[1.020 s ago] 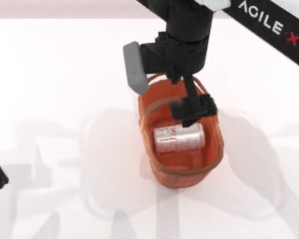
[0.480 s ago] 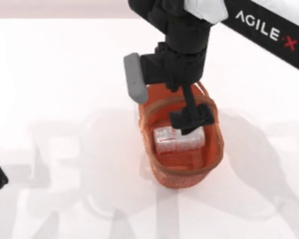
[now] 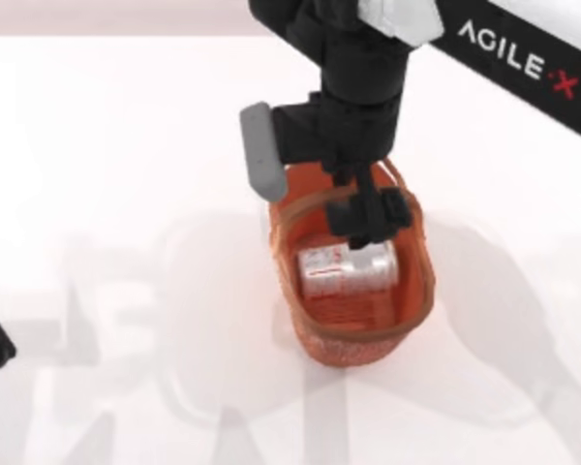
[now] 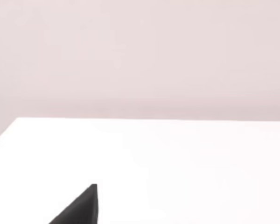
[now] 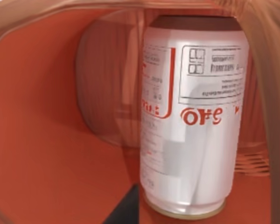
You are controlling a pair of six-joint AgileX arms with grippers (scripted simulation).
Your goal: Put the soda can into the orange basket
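My left arm sits parked at the desk's [image 3: 97, 145] far left edge; I can't tell how its hand is set. Moving right, the orange basket [image 3: 416, 300] stands near the middle of the desk, and the soda can [image 3: 349, 270] lies on its side on the basket's slatted floor. My right hand [image 3: 371, 219] hangs just above the can inside the basket, under the handle, fingers apart, not gripping anything.
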